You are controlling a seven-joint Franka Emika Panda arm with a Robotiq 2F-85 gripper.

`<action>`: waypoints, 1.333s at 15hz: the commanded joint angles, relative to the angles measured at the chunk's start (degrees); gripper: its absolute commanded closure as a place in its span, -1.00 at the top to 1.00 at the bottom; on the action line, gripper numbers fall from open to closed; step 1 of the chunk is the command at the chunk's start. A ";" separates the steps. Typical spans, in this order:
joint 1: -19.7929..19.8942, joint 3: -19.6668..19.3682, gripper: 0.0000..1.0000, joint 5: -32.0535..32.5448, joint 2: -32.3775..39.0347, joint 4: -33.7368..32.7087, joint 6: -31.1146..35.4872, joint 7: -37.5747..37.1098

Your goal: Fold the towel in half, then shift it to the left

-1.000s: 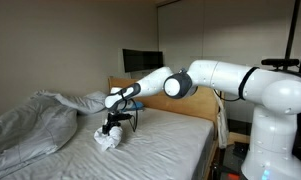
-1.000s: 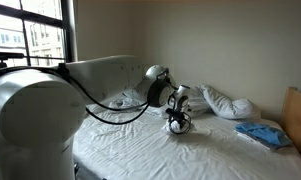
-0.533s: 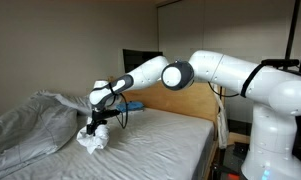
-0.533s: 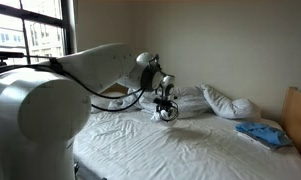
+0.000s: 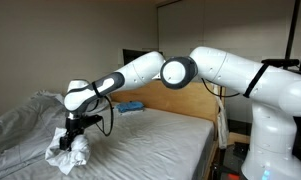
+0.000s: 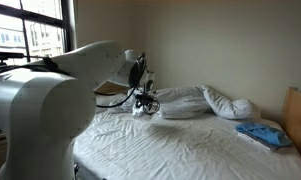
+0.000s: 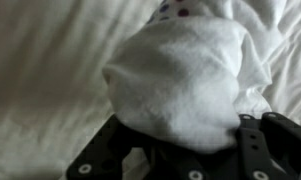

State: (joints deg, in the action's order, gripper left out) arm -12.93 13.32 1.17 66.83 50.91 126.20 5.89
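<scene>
The white towel [image 5: 69, 152] is bunched in a crumpled bundle, with small coloured dots showing at its far edge in the wrist view [image 7: 185, 85]. My gripper [image 5: 72, 133] is shut on the towel's top and holds it above the white bed sheet, near the grey duvet. In an exterior view the gripper [image 6: 140, 104] and the towel [image 6: 137, 110] sit close beside the robot's white body. In the wrist view the towel fills the space between my black fingers [image 7: 180, 148].
A rumpled grey duvet [image 5: 25, 120] lies beside the towel. A blue cloth [image 6: 262, 133] lies near the wooden headboard [image 5: 180, 103]. A pillow [image 6: 228, 104] lies on the bed. A window [image 6: 30, 45] is behind the robot.
My gripper has carried the bunched towel across the bed from near the middle toward the duvet side, still shut on it.
</scene>
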 commanded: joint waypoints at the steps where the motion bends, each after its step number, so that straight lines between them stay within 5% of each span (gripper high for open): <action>1: -2.44 1.86 -0.78 1.14 0.23 0.32 -1.73 5.99; 11: -5.10 7.84 -0.79 -0.65 7.72 -3.78 -2.21 19.35; 15: -6.34 6.11 -0.82 0.85 9.62 -5.03 -2.39 17.29; 16: -6.83 5.12 -0.15 1.39 9.75 -5.08 -2.25 16.09; 20: -8.18 1.92 0.37 2.21 9.70 -5.78 -4.60 14.41</action>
State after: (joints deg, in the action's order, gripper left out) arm -19.81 17.41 1.85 76.70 46.71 124.69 22.88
